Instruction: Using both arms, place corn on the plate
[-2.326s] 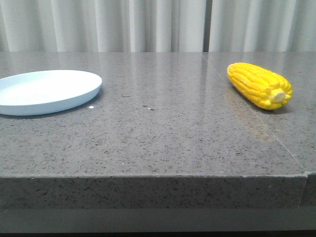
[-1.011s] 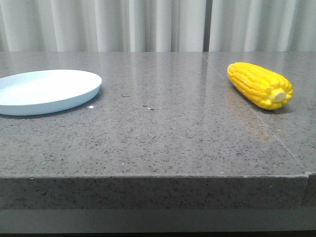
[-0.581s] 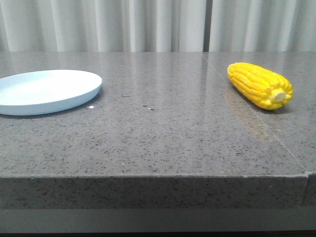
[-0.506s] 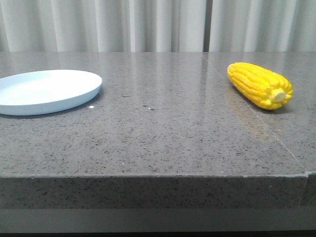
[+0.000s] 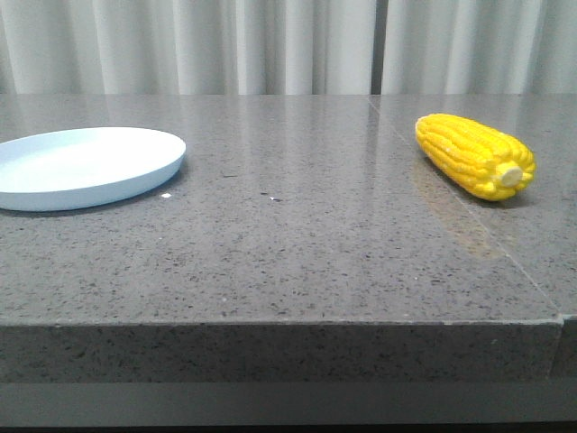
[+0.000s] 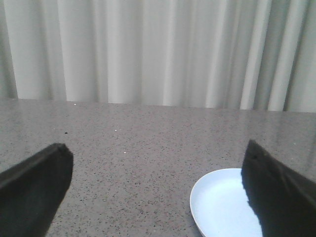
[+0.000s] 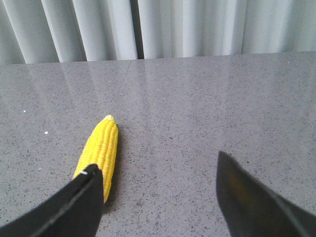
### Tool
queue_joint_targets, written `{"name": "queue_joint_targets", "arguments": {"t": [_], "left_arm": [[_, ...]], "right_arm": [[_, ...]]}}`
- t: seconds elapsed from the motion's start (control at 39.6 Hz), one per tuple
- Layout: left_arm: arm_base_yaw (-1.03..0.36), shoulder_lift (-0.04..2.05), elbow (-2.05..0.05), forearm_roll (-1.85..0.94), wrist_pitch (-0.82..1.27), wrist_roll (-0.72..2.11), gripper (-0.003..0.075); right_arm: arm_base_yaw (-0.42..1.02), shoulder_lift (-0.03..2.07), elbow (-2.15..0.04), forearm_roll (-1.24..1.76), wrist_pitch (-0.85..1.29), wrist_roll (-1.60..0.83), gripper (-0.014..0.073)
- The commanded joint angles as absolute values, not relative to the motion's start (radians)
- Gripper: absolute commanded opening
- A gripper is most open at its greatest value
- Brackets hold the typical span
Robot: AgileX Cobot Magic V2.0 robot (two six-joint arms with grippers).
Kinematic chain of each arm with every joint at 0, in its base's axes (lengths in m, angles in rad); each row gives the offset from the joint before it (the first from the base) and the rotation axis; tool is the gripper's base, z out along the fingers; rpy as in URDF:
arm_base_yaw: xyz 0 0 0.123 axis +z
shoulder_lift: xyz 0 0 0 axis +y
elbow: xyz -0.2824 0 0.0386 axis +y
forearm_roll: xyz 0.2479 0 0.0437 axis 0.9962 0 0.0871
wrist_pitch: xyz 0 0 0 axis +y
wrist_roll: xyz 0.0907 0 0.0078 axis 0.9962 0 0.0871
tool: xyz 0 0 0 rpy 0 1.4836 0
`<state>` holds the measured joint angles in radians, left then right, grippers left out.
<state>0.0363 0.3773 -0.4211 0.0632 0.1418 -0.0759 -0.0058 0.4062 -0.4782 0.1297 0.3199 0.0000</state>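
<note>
The bright yellow corn lies on the grey stone table at the right, its pale stub end towards the front; neither arm shows in the front view. The pale blue-white plate sits at the far left, with nothing on it. In the right wrist view my right gripper is open and empty, and the corn lies ahead, partly behind the left finger. In the left wrist view my left gripper is open and empty, above the table; the plate lies partly behind one finger.
The grey speckled table has a seam running from back to front under the corn, and its front edge is close to the camera. Pale curtains hang behind the table.
</note>
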Motion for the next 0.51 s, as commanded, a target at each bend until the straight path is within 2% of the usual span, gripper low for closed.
{"name": "queue_joint_targets", "arguments": {"t": [0.0,0.2,0.48], "left_arm": [[0.024,0.462,-0.475,0.036,0.046,-0.080,0.0673],[-0.067,0.724,-0.633,0.036,0.143,-0.080,0.0673],[-0.144,1.093,-0.971,0.036,0.563,-0.080,0.0673]], "right_arm": [[-0.012,0.417,-0.513,0.134,0.229,-0.009,0.0518],[-0.012,0.417,-0.513,0.134,0.229,-0.009,0.0518],[-0.012,0.417,-0.513,0.134,0.229,-0.009,0.0518]]}}
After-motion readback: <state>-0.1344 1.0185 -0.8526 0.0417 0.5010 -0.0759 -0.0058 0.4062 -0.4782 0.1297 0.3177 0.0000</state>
